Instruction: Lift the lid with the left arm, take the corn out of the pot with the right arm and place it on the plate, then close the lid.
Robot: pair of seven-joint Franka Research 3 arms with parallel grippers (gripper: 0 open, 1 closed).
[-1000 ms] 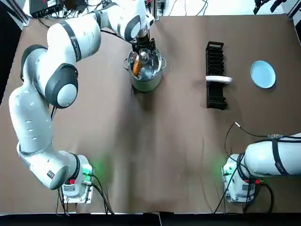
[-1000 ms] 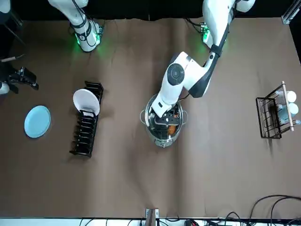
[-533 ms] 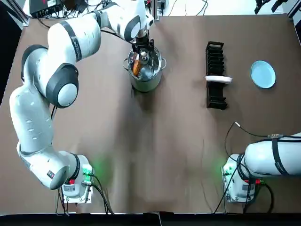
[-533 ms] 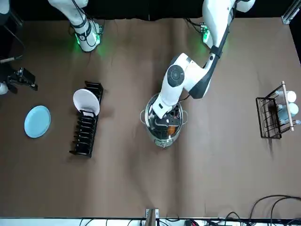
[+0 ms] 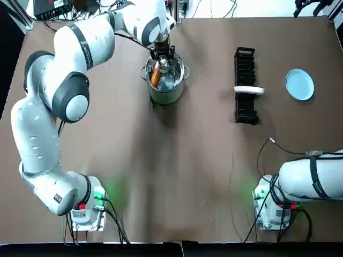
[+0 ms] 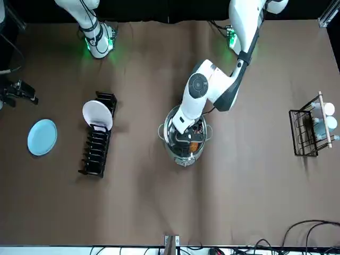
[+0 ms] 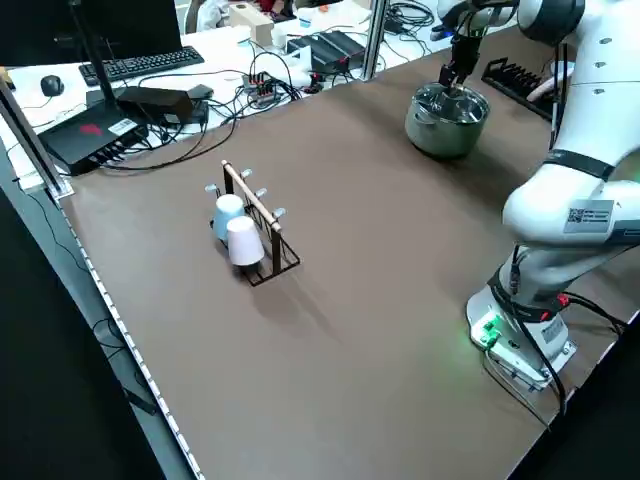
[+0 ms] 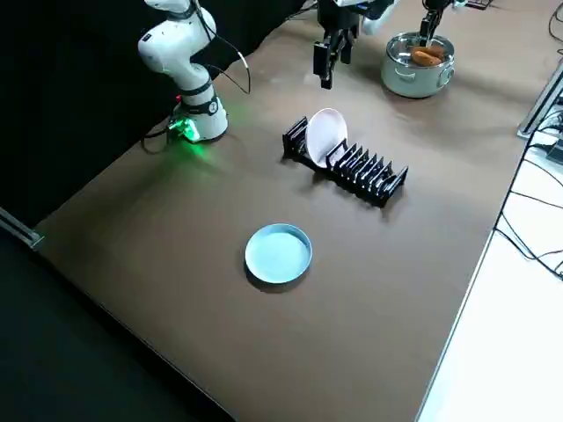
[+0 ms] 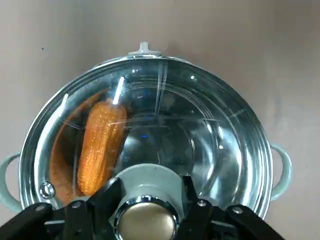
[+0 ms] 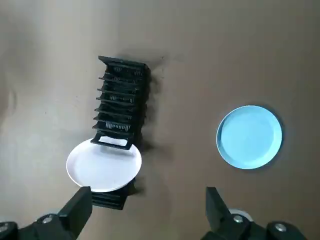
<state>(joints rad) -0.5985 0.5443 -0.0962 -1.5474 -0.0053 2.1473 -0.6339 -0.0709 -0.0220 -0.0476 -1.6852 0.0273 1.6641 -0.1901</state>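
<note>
Two fingers (image 9: 75,215) of the left gripper (image 9: 145,212) pinch the lid (image 9: 165,120) knob atop the pot (image 5: 166,94); right gripper (image 10: 147,207) fingers spread over the dish rack and the blue plate

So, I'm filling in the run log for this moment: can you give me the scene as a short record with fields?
lid: on the pot, not yet lifted
corn: inside the pot, under the glass lid
left end effector: shut on the lid's knob
right end effector: open, hovering above the dish rack and the blue plate
blue plate: flat on the table beside the dish rack, no corn on it
dish rack: holds one white plate
steps done: none
</note>
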